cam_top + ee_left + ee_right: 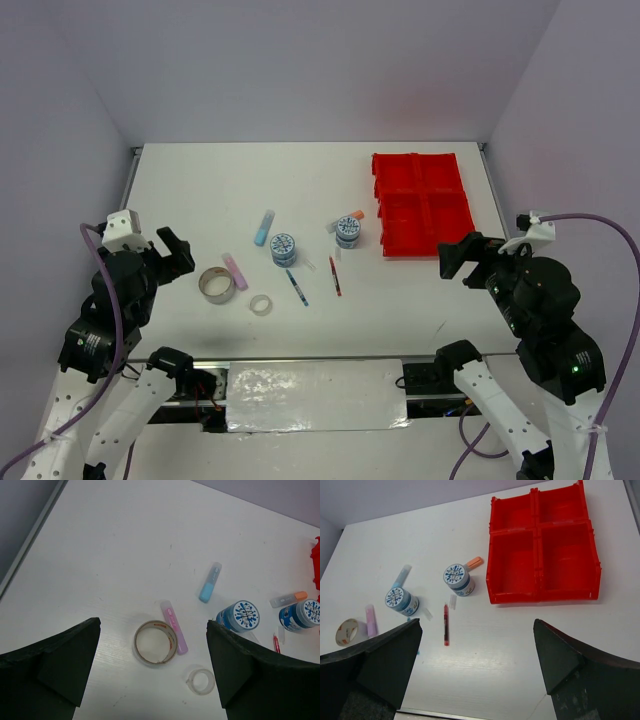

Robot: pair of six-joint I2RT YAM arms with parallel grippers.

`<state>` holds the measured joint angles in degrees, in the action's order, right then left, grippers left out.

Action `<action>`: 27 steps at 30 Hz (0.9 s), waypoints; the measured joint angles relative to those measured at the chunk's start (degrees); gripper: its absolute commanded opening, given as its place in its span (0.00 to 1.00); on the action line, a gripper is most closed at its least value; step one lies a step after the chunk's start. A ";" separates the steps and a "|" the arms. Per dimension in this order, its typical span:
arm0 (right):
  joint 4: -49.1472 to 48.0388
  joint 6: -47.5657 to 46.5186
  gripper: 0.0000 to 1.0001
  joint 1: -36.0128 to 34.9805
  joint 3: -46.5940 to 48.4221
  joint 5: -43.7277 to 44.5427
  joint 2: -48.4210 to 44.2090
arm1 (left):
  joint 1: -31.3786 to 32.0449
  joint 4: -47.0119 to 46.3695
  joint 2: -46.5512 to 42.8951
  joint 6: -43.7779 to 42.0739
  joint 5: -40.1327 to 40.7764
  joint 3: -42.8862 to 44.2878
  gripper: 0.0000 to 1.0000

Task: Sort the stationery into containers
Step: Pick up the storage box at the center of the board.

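The red four-compartment tray [420, 248] stands at the back right with nothing in it, and also shows in the right wrist view [540, 595]. On the table lie two blue-patterned jars, a silver tape ring [216, 285], a clear ring [260, 304], a blue pen [296, 286], a red pen [335, 276], and blue [264, 227], pink [234, 270] and orange-capped [348, 219] sticks. My left gripper [172, 255] [153, 625] is open and empty, above and left of the silver ring [155, 642]. My right gripper [462, 257] [476, 622] is open and empty, in front of the tray.
The white table has a raised rim at the left [128, 175] and right [490, 165] edges. A shiny plate [315, 395] lies between the arm bases at the near edge. Grey walls stand on three sides.
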<state>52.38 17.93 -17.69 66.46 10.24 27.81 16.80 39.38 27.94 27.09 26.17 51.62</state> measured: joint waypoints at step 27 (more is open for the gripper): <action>-20.72 2.60 1.00 -18.97 7.74 0.52 59.06 | -5.53 -1.36 3.45 -1.51 -5.11 -0.33 0.99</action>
<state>31.66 20.53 -36.67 74.19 10.76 86.87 11.27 38.02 31.40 25.58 21.06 51.29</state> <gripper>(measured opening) 0.994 0.993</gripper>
